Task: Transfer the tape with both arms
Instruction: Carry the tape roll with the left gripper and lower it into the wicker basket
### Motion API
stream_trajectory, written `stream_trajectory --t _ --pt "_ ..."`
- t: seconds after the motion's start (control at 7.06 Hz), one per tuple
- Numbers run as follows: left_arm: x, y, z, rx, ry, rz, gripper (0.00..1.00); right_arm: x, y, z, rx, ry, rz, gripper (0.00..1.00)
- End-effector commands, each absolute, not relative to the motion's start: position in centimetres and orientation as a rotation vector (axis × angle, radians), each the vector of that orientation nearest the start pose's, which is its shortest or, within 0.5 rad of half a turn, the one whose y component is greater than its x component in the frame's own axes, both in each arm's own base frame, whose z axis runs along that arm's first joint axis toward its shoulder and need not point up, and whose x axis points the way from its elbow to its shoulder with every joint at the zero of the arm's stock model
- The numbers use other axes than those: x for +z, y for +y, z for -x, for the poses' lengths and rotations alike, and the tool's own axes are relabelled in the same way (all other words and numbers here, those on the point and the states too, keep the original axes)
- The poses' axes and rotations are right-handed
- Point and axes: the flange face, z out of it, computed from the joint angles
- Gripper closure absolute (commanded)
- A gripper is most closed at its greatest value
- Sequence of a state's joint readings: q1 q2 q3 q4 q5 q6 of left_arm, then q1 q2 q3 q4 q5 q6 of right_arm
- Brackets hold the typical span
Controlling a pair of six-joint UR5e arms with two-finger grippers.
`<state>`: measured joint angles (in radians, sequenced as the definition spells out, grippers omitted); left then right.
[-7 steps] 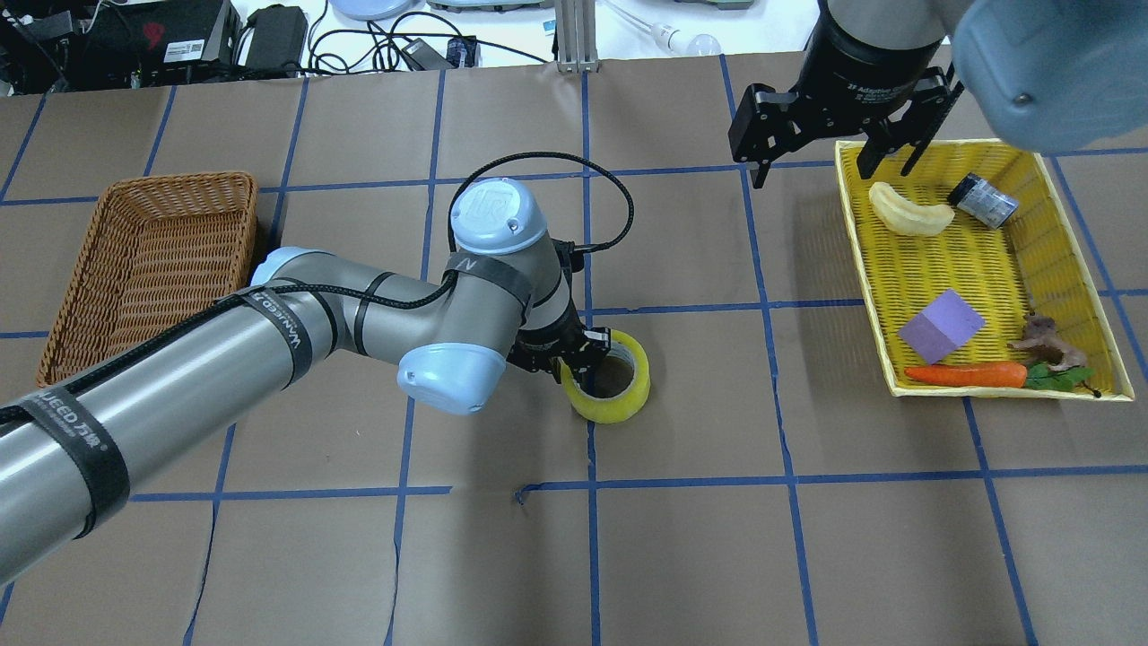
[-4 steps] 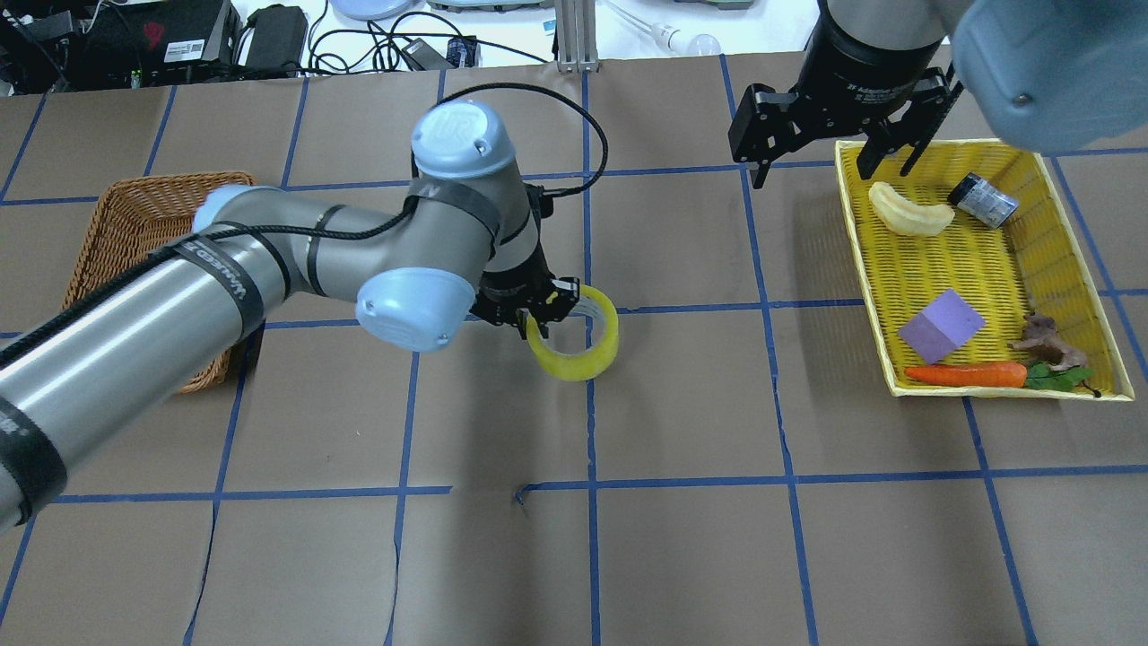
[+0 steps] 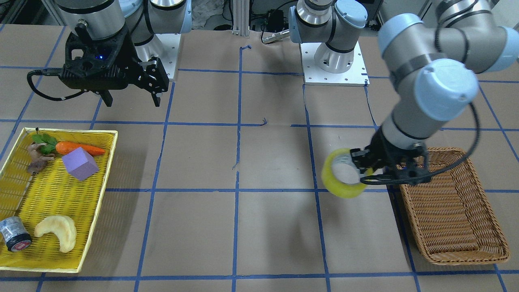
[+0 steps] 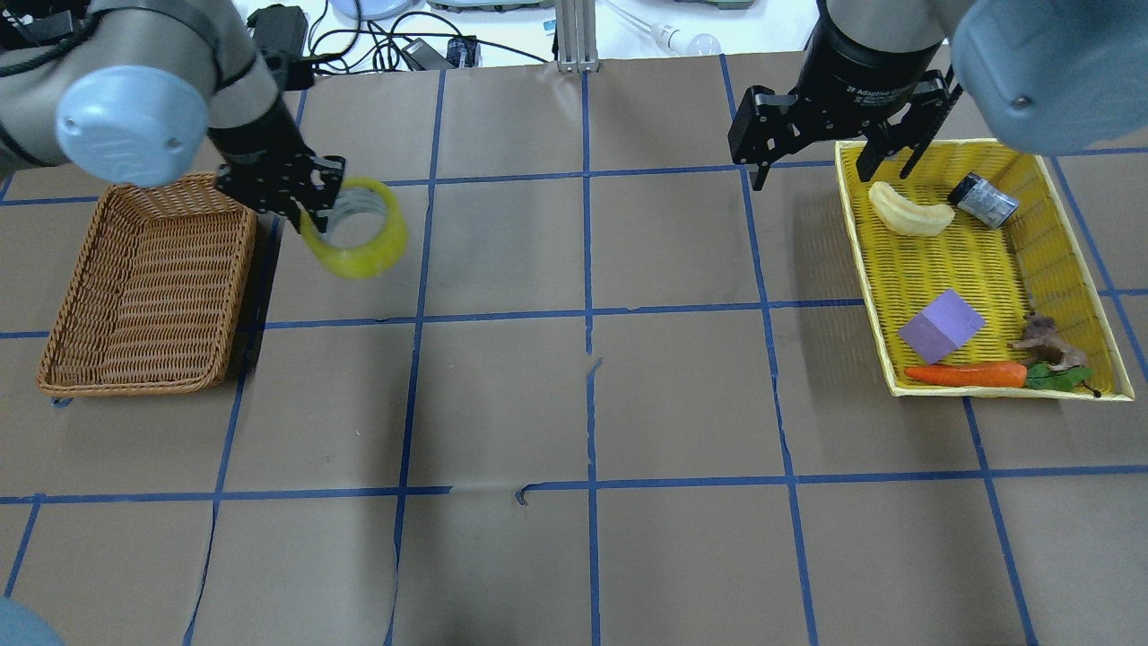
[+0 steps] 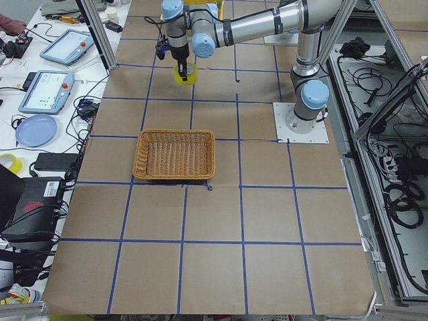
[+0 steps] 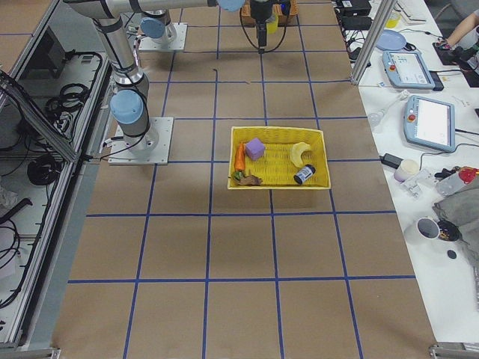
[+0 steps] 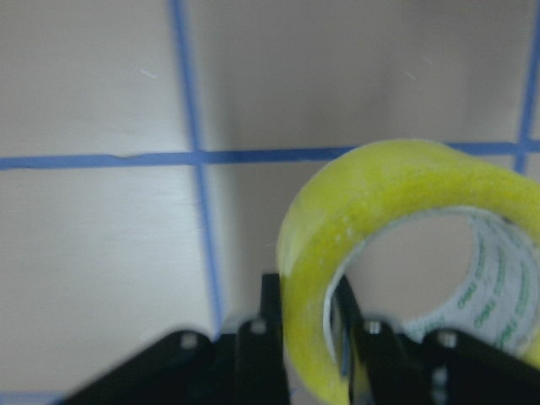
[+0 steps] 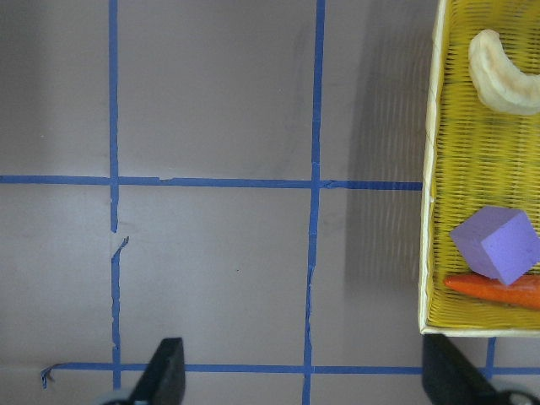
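The yellow tape roll point(image 4: 356, 243) hangs in the air just right of the brown wicker basket point(image 4: 143, 287). My left gripper point(image 4: 309, 205) is shut on the roll's wall, one finger inside the ring and one outside, as the left wrist view shows on the tape point(image 7: 405, 219). In the front-facing view the tape point(image 3: 342, 184) is held beside the basket point(image 3: 450, 219) by the left gripper point(image 3: 367, 170). My right gripper point(image 4: 830, 166) is open and empty, high over the left edge of the yellow tray point(image 4: 1049, 179); in the front-facing view the right gripper point(image 3: 129, 97) hovers behind the tray point(image 3: 61, 259).
The yellow tray holds a banana-shaped piece point(image 4: 908, 213), a small grey cylinder point(image 4: 982, 199), a purple block point(image 4: 940, 325), a carrot point(image 4: 964, 374) and a brown figure point(image 4: 1045, 341). The wicker basket holds nothing. Cables and devices lie beyond the table's far edge.
My left arm has lifted the tape off the table centre and carried it left and away, up to the basket's right side. The right arm has not moved.
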<state>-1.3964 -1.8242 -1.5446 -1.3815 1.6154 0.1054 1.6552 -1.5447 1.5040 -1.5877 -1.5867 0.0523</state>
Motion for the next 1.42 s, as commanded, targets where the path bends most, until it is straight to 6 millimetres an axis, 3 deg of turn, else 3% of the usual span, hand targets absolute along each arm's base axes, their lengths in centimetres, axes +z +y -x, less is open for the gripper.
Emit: stream_trajectory --t 0.0,0.28,0.42,0.57,0.85,0.99,1.13,1.27 --pt "38.8 -60.7 -12.8 0.047 3.091 0.074 1.0 51.0 -49.5 -17.4 -0.093 3.151 0.048 0.0" --pt "36.3 -60.0 -23.9 0.09 3.112 0.075 1.0 50.8 -49.4 -17.5 -0.089 3.151 0.05 0.0" --pt "33.4 -60.1 -26.8 0.128 3.128 0.079 1.0 50.8 -49.4 -17.5 -0.089 3.151 0.048 0.0" --pt "30.9 -61.1 -27.6 0.093 3.114 0.082 1.0 50.8 -49.4 -17.5 -0.089 3.151 0.048 0.0" --pt "30.3 -61.3 -27.4 0.085 3.128 0.109 0.0 50.8 -49.4 -17.5 -0.086 3.152 0.048 0.0" --pt "32.2 -61.2 -26.8 0.062 3.112 0.095 0.0 50.8 -49.4 -17.5 -0.086 3.152 0.048 0.0" --pt "35.3 -61.2 -23.3 0.068 3.101 0.033 0.0 50.8 -49.4 -17.5 -0.086 3.152 0.048 0.0" --pt "39.5 -60.2 -18.8 0.122 3.109 0.094 0.0 50.8 -49.4 -17.5 -0.089 3.151 0.048 0.0"
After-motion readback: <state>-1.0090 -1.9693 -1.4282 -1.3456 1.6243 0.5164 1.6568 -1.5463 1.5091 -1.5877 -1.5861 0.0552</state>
